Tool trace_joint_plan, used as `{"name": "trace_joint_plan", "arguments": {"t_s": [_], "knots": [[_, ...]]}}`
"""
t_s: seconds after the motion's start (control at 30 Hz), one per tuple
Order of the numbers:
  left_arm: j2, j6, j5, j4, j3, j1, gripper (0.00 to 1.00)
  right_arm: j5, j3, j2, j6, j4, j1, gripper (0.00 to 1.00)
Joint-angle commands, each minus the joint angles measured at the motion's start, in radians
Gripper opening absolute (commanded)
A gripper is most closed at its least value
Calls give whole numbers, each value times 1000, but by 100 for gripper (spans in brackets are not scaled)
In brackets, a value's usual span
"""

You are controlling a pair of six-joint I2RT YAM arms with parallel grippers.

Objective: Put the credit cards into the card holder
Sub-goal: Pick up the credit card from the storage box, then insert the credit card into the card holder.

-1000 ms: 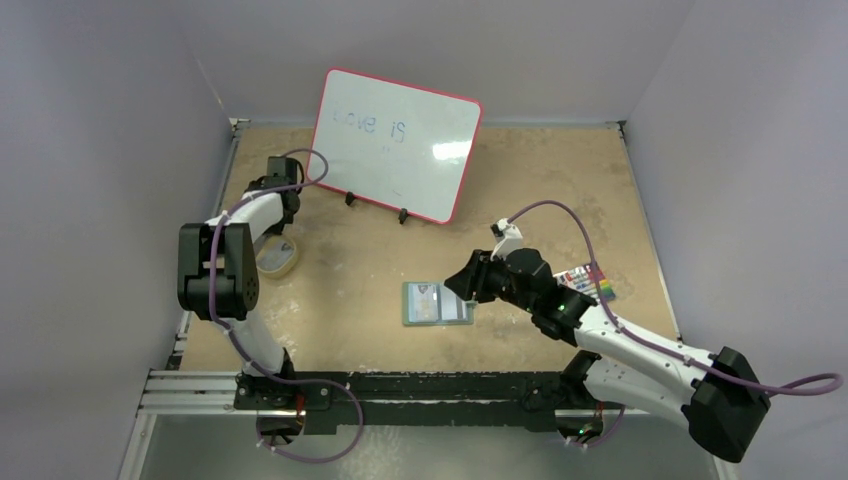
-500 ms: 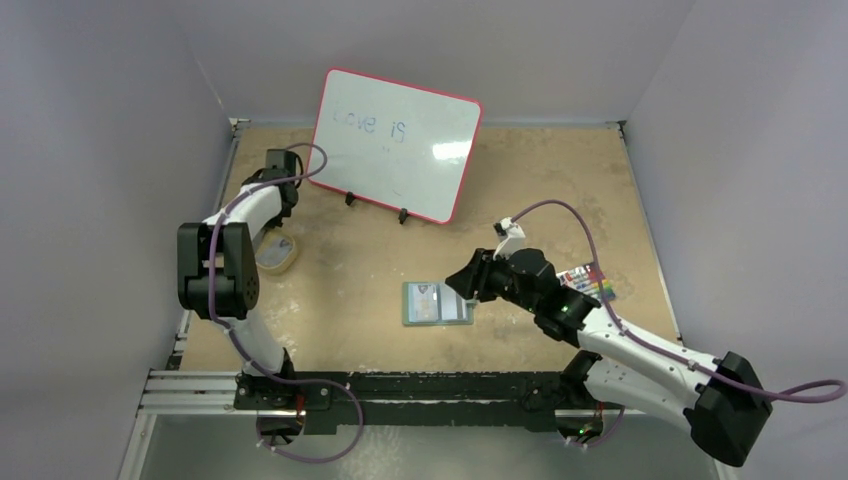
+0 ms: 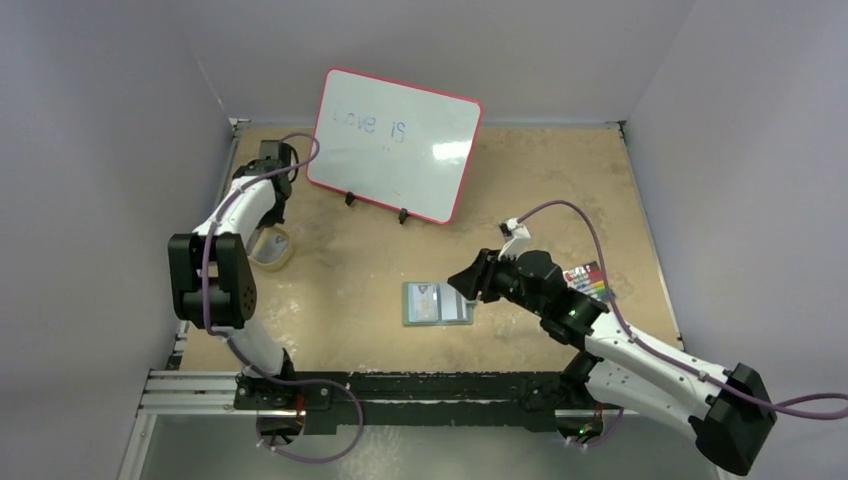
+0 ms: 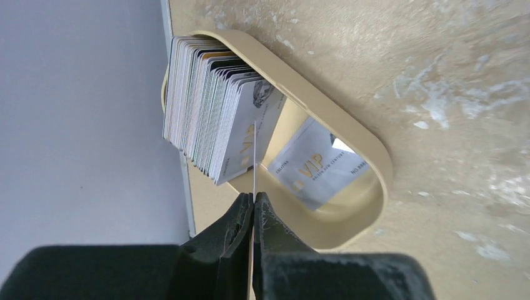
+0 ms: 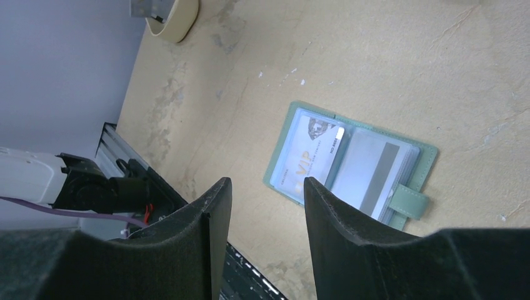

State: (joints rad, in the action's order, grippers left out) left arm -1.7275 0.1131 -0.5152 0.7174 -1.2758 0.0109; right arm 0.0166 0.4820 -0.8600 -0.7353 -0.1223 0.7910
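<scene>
At lower centre, the left tool pinches one card edge-on at the tray; so thin a hold could let it slip. The right tool, spread, hovers over the holder.

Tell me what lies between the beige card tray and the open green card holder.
Nothing: only bare, scuffed tabletop separates the tray from the card holder, clear in the top view and the right wrist view.

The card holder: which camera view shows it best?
The right wrist view: the card holder lies open there, large, with cards visible in its clear pockets. The top external view shows it small, beside the right gripper. The left wrist view does not show it.
</scene>
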Motion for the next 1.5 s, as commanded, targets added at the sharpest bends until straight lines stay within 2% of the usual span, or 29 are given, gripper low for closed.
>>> {"name": "trace_joint_plan", "arguments": {"t_s": [0.0, 0.17, 0.37, 0.53, 0.77, 0.83, 1.03, 1.23, 1.37, 1.47], "knots": [[88, -105, 90, 79, -69, -2, 0, -1, 3, 40, 14, 27, -1, 49], [152, -172, 287, 49, -53, -2, 0, -8, 9, 61, -18, 63, -2, 49], [184, -217, 438, 90, -80, -2, 0, -28, -6, 73, -47, 80, -3, 48], [239, -284, 722, 56, -56, -2, 0, -57, 23, 35, -41, 125, -3, 48], [367, -431, 1091, -109, 95, -3, 0, -52, 21, -23, -33, 104, -2, 47], [388, -480, 1158, -150, 129, -10, 0, -53, 22, -44, -37, 94, -3, 46], [446, -590, 1228, -266, 199, -126, 0, -78, 55, -131, -21, 93, -2, 44], [487, -723, 1251, -344, 279, -231, 0, -181, 116, -236, 32, 175, -3, 43], [541, -841, 1254, -513, 383, -281, 0, -170, 109, -269, 36, 146, -4, 43], [522, -867, 1253, -575, 426, -314, 0, -183, 119, -310, 52, 144, -5, 43]]}}
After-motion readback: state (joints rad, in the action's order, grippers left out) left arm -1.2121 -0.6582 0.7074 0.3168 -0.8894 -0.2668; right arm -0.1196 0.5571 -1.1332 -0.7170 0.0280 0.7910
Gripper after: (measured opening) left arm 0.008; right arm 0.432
